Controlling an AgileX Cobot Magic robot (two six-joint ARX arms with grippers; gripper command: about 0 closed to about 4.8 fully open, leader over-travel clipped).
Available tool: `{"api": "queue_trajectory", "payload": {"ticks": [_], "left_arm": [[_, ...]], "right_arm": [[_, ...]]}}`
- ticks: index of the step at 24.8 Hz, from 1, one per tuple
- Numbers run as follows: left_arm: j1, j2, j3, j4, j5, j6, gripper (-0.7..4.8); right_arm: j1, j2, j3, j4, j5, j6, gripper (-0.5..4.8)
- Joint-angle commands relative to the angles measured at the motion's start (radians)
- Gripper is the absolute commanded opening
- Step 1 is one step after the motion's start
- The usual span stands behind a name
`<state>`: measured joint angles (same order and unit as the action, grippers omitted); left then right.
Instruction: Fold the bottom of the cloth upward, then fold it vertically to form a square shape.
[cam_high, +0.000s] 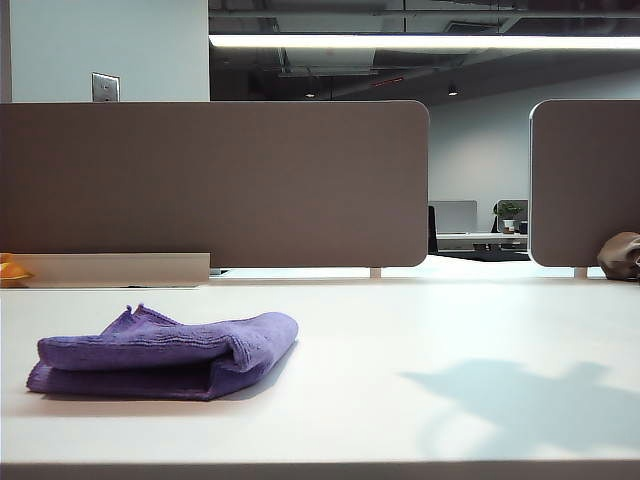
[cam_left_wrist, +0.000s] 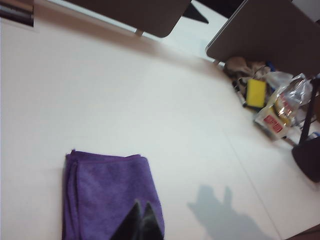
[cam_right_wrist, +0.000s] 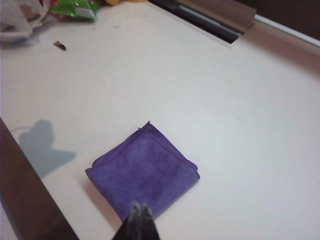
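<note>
The cloth (cam_high: 165, 352) is purple, fuzzy, folded into a thick roughly square pad with stacked layers and a rounded fold on its right end in the exterior view; it lies flat on the white worktop (cam_high: 420, 330), on the left side of that view, toward the front edge; a small peak of hem sticks up at its back edge; in the right wrist view the cloth (cam_right_wrist: 144, 170) reads as a neat square with stitched hem edges lined up along 2 sides; in the left wrist view the cloth (cam_left_wrist: 107, 192) shows layered edges on one side; left gripper (cam_left_wrist: 141, 222) is above the cloth, dark jaws pressed together tip to tip, nothing between them, not touching the fabric as far as can be seen; right gripper (cam_right_wrist: 140, 220) is also over the near edge of the cloth, jaws clenched together, empty; neither gripper shows in the exterior view, only an arm shadow (cam_high: 530, 400) on the worktop at the right; 2 grey partition panels (cam_high: 215, 180) stand along the back of the worktop; a brown lumpy object (cam_high: 620, 255) sits at the far right by the second panel; an orange item (cam_high: 12, 270) is at the far left edge; left wrist view shows a clutter pile with a yellow sponge (cam_left_wrist: 256, 93) and plastic bags (cam_left_wrist: 287, 102) at the worktop edge, well apart from the cloth.
</note>
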<state>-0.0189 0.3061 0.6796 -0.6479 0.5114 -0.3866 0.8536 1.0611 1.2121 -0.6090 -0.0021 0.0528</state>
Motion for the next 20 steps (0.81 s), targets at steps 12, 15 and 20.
{"api": "queue_trajectory", "payload": {"ticks": [12, 15, 20], "left_arm": [[0.002, -0.124, -0.032, -0.035, -0.227, 0.100, -0.05], [0.001, -0.125, -0.072, -0.031, -0.227, 0.099, -0.05], [0.001, -0.125, -0.140, 0.001, -0.227, 0.099, -0.05]], "right_arm": [[0.004, -0.462, -0.372, 0.250, 0.111, 0.006, -0.08], [0.004, -0.494, -0.420, 0.286, 0.116, 0.006, -0.08], [0.004, -0.542, -0.518, 0.391, 0.122, 0.006, -0.08]]}}
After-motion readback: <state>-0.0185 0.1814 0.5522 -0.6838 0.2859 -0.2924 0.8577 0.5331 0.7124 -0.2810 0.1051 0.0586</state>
